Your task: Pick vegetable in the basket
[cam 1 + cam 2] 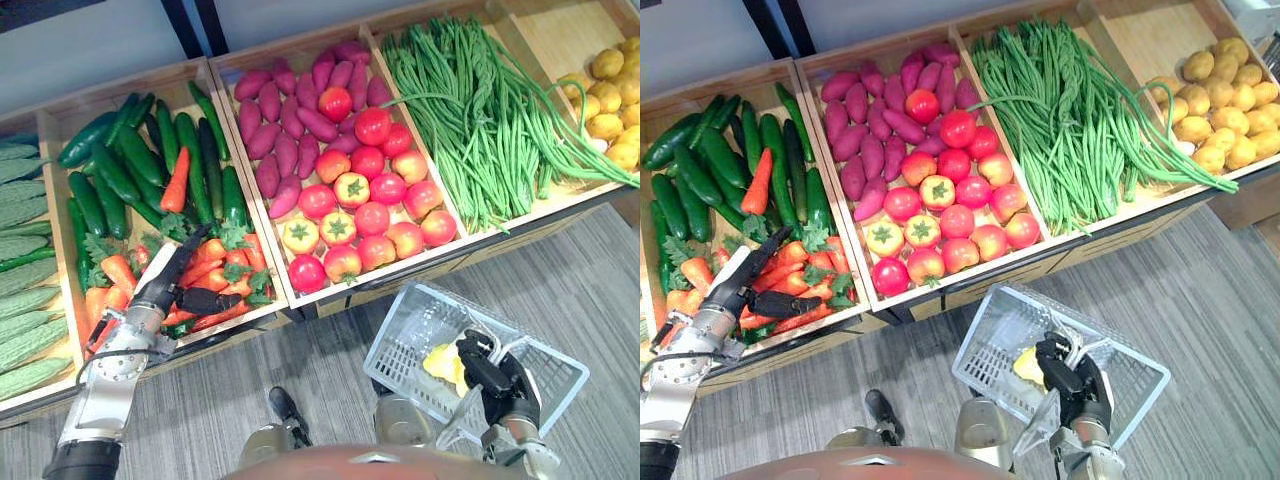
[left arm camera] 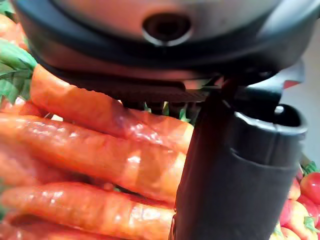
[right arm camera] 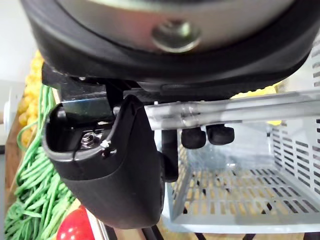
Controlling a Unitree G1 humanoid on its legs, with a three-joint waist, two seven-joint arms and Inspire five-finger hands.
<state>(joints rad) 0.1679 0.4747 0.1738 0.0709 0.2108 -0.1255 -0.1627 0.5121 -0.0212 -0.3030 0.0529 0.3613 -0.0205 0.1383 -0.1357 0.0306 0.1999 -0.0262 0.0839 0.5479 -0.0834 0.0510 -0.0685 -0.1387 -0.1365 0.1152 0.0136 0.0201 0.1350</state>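
A pile of orange carrots [image 1: 215,265] with green tops lies at the front of the left wooden crate [image 1: 60,125]. My left hand [image 1: 165,285] rests over the pile, open, fingers straight along the carrots and thumb spread to the side. The left wrist view has the carrots [image 2: 100,160] right under the palm, beside the thumb [image 2: 235,175]. My right hand [image 1: 495,380] is shut on the wire handle [image 3: 225,112] of a pale grey plastic basket [image 1: 410,330], held over the floor in front of the crates. A yellow vegetable [image 1: 443,362] lies inside it.
Dark cucumbers [image 1: 120,170] fill the back of the carrot crate. Ridged green gourds [image 1: 25,300] lie at the far left. To the right are purple sweet potatoes [image 1: 285,120], tomatoes [image 1: 370,210], long green beans [image 1: 470,110] and potatoes [image 1: 610,105]. Grey carpet [image 1: 590,290] lies below.
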